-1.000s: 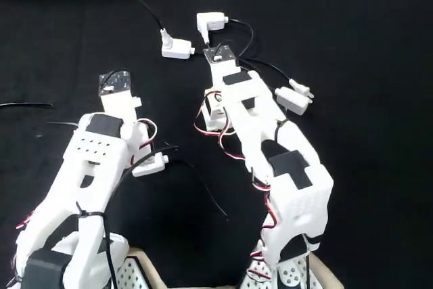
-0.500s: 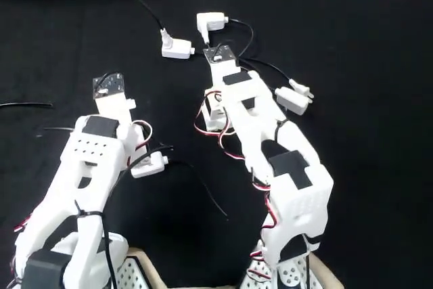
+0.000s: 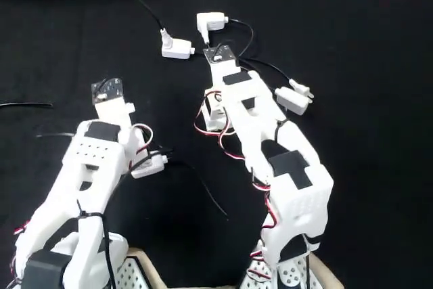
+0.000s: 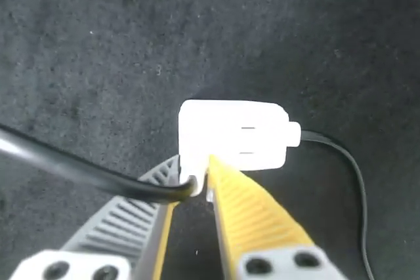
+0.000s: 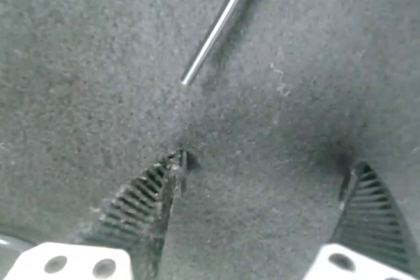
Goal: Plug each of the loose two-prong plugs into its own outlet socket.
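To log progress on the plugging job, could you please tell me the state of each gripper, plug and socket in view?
Left gripper: shut on white plug.
Right gripper: open, holding nothing.
White socket: both slots showing, nothing plugged into them.
Other two-prong plug: lying loose, prongs bare, not plugged in.

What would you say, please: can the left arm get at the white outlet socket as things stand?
Probably yes: the white outlet socket lies just beyond the left gripper with nothing between them, though its fingers are shut on a white plug.
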Controlling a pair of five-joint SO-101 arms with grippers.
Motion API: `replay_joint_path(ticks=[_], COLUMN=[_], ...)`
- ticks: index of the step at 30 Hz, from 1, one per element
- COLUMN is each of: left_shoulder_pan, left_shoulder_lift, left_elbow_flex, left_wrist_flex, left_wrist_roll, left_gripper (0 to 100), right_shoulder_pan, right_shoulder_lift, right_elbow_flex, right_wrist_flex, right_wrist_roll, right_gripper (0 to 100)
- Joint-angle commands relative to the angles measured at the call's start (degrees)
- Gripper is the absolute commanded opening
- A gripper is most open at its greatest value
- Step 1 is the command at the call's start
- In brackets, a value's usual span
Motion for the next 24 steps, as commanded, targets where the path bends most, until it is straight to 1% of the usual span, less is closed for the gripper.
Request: replay_joint_path(ticks=[1,4,7,13,14,17,21,24], left_shoulder_pan=[0.57,0.92,0.57,1.01,1.10,0.57,-0.48,-0.40], left_shoulder_lift=[-0.35,-0.35,0.18,1.49,2.11,3.69,4.04,4.04], left_elbow_flex=[6.81,8.66,8.31,9.45,9.10,7.43,4.62,4.00], left_wrist_flex=[-6.95,-8.70,-8.79,-8.88,-8.88,-8.88,-8.35,-7.56], left_wrist_roll=[1.32,1.41,3.08,3.16,2.73,-1.76,-3.60,-8.62], left_gripper=[3,3,3,3,3,3,3,3], right_shoulder_pan=[0.44,0.44,0.44,0.44,0.44,0.44,0.44,0.44], right_shoulder_lift=[-0.31,-0.31,-0.31,-0.31,-0.31,-0.31,-0.31,-0.31], right_elbow_flex=[-1.89,-1.89,-1.89,-1.80,-1.80,-1.80,-1.80,-1.80], right_wrist_flex=[0.18,0.18,0.18,0.18,0.18,0.18,0.18,0.18], right_wrist_roll=[-0.35,-0.35,-0.35,-0.35,-0.35,-0.35,-0.35,-0.35], right_gripper=[37.4,37.4,37.4,37.4,37.4,37.4,37.4,37.4])
